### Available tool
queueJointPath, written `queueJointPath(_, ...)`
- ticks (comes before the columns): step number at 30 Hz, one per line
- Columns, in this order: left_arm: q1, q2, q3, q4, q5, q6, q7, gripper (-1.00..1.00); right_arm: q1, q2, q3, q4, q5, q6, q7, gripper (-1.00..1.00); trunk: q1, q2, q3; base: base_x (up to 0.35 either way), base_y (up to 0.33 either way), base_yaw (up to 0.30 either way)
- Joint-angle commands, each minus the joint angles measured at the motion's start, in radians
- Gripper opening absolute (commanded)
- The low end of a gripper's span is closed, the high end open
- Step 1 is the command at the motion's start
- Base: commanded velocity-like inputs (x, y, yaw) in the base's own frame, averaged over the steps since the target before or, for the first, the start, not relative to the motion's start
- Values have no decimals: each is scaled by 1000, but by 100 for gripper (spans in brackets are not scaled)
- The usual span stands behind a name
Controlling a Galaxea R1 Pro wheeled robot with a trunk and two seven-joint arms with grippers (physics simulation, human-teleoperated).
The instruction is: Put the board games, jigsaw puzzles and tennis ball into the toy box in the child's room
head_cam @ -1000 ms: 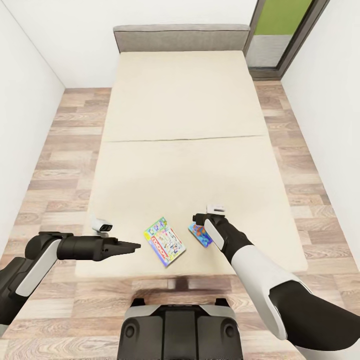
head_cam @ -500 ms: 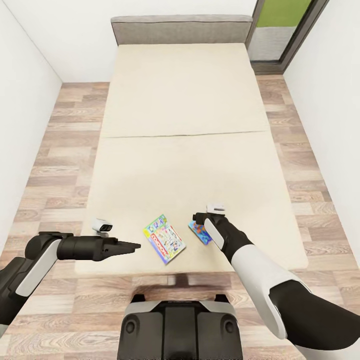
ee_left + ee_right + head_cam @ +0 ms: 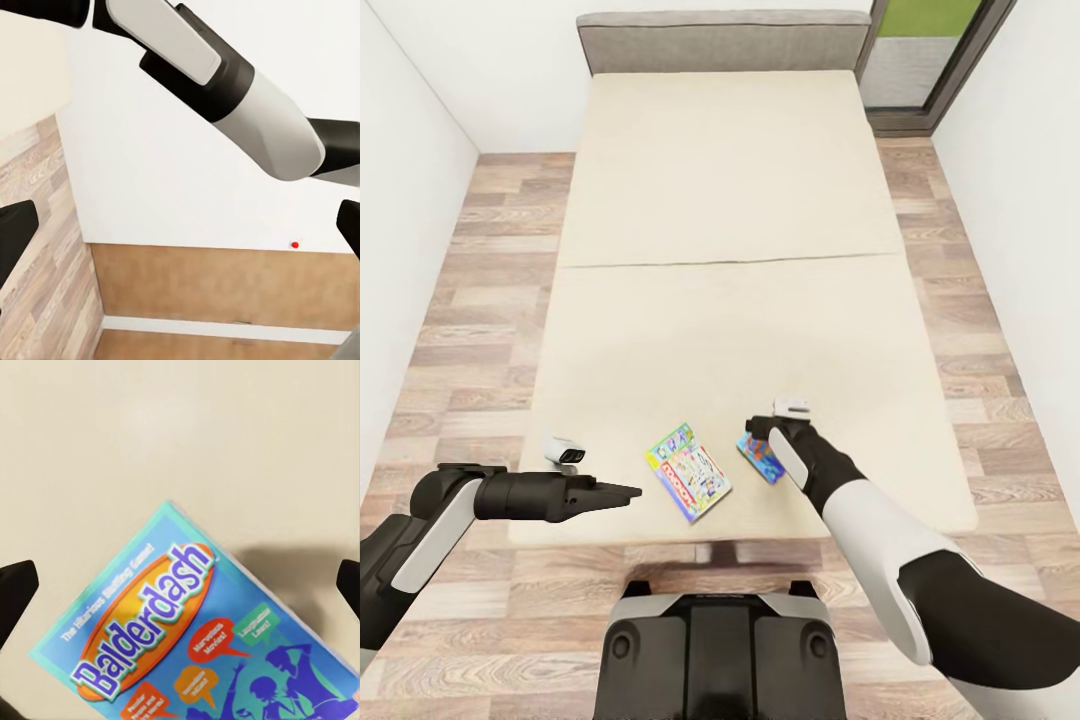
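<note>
Wood-plank floor (image 3: 470, 300) is seen along both sides of the head view, bounded by white walls (image 3: 400, 150), with a dark-framed window (image 3: 935, 55) at the upper right of the frame. Most of the centre is taken up by the bed (image 3: 730, 200), whose beige mattress runs from the grey headboard (image 3: 720, 40) at the top down toward the robot's base (image 3: 720, 650) at the bottom centre.

Two board games are found lying flat on the near end of the mattress, in the lower middle of the frame. The larger one, the white-green-red game box (image 3: 688, 474), is set at an angle just left of centre. The smaller blue game box (image 3: 757, 456) lies just to its right, apart from it, and is partly covered by the right arm (image 3: 860, 520). In the right wrist view this blue box (image 3: 195, 637) is seen from above, printed with the word "Balderdash", resting on the mattress.

The right gripper (image 3: 765, 432) is held directly over the blue box; its dark fingers (image 3: 16, 585) are seen spread wide at the two edges of the right wrist view, with nothing pinched between them.

The left gripper (image 3: 622, 491) is extended horizontally at the lower left of the frame, beside the near edge of the bed. Its fingers (image 3: 13, 232) are likewise spread apart in the left wrist view, with a small red wall button (image 3: 295, 244) seen on the white wall beyond.
</note>
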Motion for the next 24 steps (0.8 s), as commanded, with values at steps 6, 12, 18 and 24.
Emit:
queueJointPath(6,-1,1,-2,0,3,6,0,100,-21,0,4,0,-7,6,-8,100,1,-2,-11,0,0,0)
queueJointPath(12,-1,1,-2,0,3,5,0,100,-25,0,4,0,-7,6,-8,100,1,-2,-21,0,0,0)
queueJointPath(18,-1,1,-2,0,3,5,0,100,-26,0,4,1,-7,6,-8,100,1,-2,-31,0,0,0)
queueJointPath(24,-1,1,-2,0,3,5,0,100,-26,0,4,1,-7,5,-8,100,1,-2,-40,0,0,0)
